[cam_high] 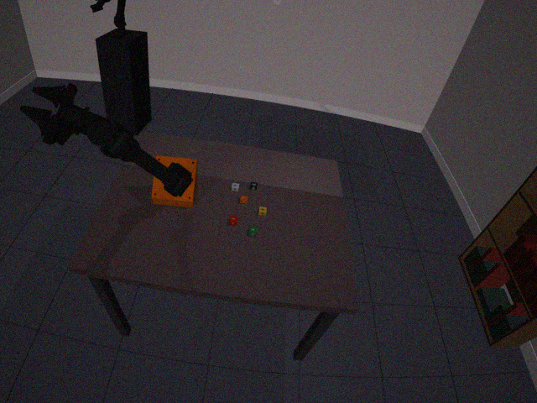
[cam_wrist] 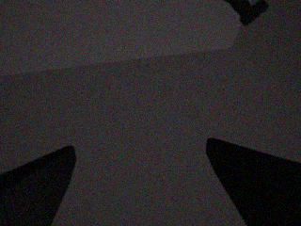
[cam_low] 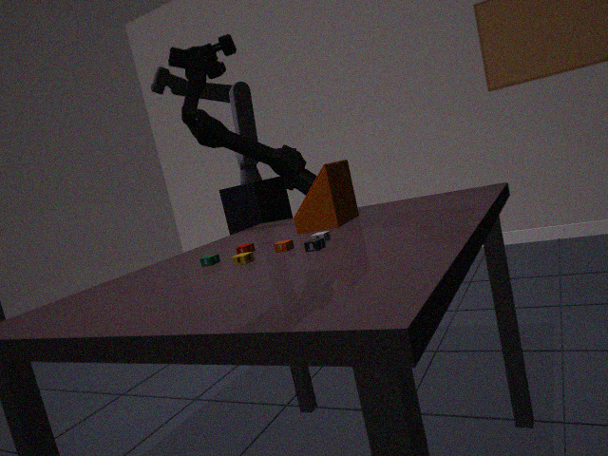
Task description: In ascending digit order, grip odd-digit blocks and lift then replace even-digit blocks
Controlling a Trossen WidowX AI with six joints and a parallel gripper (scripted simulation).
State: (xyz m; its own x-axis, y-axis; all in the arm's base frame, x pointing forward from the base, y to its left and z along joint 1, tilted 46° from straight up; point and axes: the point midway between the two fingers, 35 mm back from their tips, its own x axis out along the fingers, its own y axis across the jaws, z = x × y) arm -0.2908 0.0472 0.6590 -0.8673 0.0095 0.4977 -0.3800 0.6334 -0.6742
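Observation:
Six small blocks stand apart on the table (cam_high: 208, 269) (cam_low: 196, 304): white (cam_high: 235, 186) (cam_low: 321, 236), black (cam_high: 252, 185) (cam_low: 313, 244), orange (cam_high: 243, 199) (cam_low: 283, 246), yellow (cam_high: 263, 211) (cam_low: 242, 258), red (cam_high: 233, 220) (cam_low: 245, 248) and green (cam_high: 252, 231) (cam_low: 210, 260). Their printed digits are too small and dark to read surely. My gripper (cam_high: 28, 98) (cam_wrist: 142, 149) is open with nothing between the fingers. It is raised high, far from all the blocks and pointing away from them. The wrist view shows no block.
An orange wedge-shaped mount (cam_high: 173, 201) (cam_low: 346, 196) carries the arm at the table's side, near the white block. A dark pedestal (cam_high: 125, 82) (cam_low: 257, 200) with an arm-like fixture stands beyond the table. A shelf unit (cam_high: 494, 277) stands at the right in the top view.

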